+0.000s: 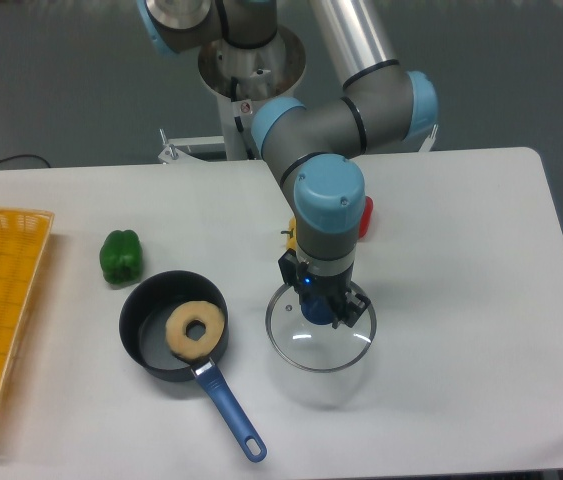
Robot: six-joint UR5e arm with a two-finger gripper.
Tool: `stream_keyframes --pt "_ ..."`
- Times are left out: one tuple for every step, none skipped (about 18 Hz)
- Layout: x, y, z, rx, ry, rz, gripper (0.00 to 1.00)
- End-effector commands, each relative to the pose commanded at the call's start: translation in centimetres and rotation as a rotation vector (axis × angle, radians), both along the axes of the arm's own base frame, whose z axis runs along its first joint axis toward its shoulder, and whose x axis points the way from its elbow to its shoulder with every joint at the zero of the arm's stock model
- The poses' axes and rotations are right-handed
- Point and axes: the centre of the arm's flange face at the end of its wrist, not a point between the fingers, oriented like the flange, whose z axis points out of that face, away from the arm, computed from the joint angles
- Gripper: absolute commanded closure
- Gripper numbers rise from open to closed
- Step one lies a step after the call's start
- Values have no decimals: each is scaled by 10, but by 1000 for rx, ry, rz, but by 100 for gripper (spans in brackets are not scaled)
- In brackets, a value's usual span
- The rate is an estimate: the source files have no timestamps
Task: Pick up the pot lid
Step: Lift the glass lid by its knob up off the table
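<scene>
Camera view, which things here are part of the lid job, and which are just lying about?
Part of the job:
- pot lid, held by its blue knob
- gripper, closed on that knob

Just lying about:
- black pan with blue handle
- tan ring in the pan
- green item
- red item, partly hidden
- yellow item, partly hidden
- yellow crate

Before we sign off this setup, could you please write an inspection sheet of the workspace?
Surface: white table, right edge visible.
Job's things: pot lid, transparent, its knob at the claw's fingertips.
Clutter: black pan with blue handle, tan ring inside; green pepper-like item; red item and yellow item, both partly hidden.
Gripper: claw appears closed on the lid's knob.
Cables: dark cable, upper left, beyond the table.
Surroundings: orange-yellow crate at left.
</scene>
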Motion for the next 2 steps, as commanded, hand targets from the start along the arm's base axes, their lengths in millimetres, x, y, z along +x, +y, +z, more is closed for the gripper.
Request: stream_keyframes --pt "-1 -1 0 0 0 -2 40" --pt "-3 -4 0 0 1 0 40"
